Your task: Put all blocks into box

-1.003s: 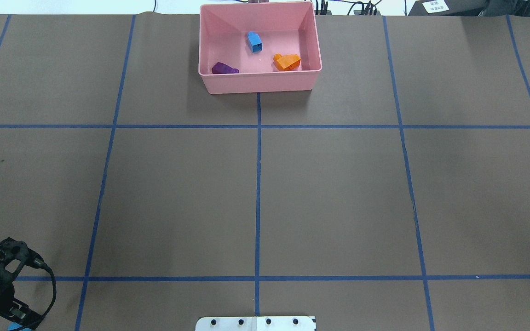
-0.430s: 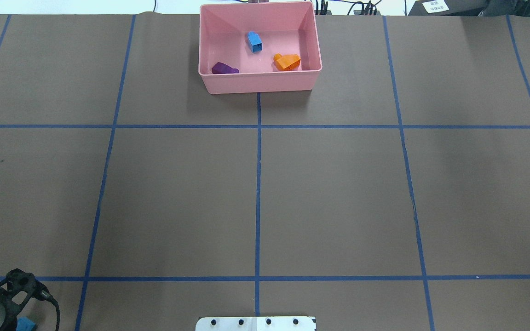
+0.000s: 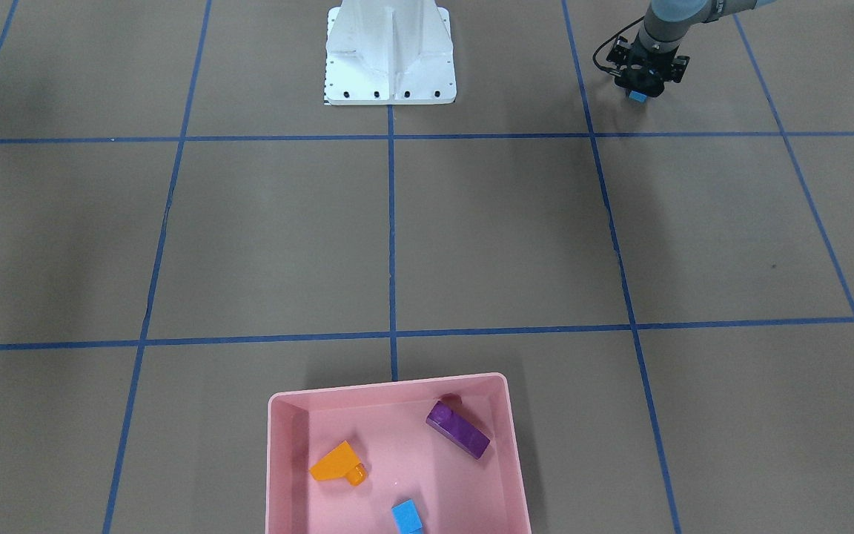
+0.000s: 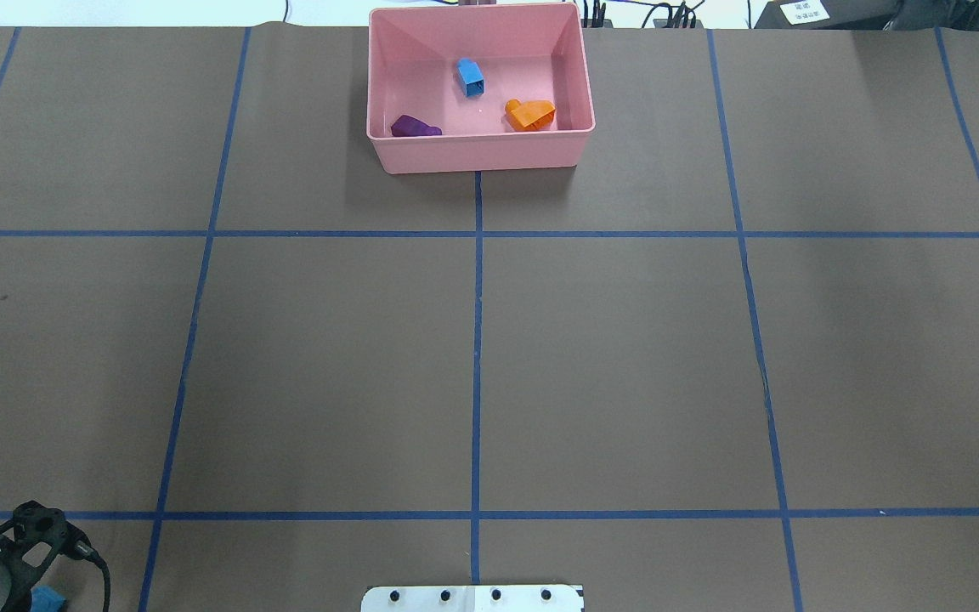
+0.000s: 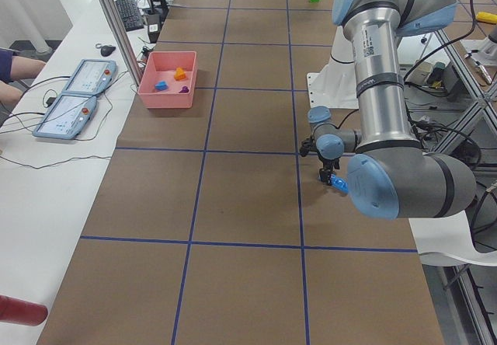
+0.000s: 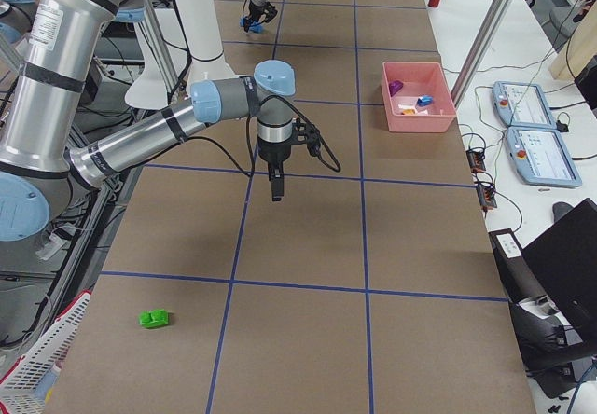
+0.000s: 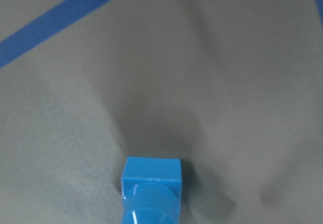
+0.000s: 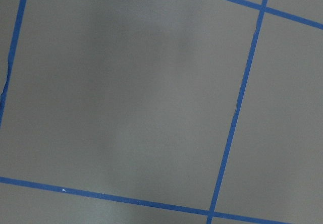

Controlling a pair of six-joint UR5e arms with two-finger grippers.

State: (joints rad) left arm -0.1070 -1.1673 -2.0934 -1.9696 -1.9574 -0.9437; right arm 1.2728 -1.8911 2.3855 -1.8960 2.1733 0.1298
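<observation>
The left gripper is hanging directly over the long blue block, which is lying beside the base on the robot's left. Whether the gripper is spread or pinching the block cannot be told. The box is sitting well apart, across the table.

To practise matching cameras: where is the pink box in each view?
Front-facing: pink box at bottom centre.
Overhead: pink box at top centre.
Exterior left: pink box upper left, far.
Exterior right: pink box upper right.
Left wrist: not in it.
Right wrist: not in it.
Shared landmark: white base, joined to the pink box by the centre tape line.
</observation>
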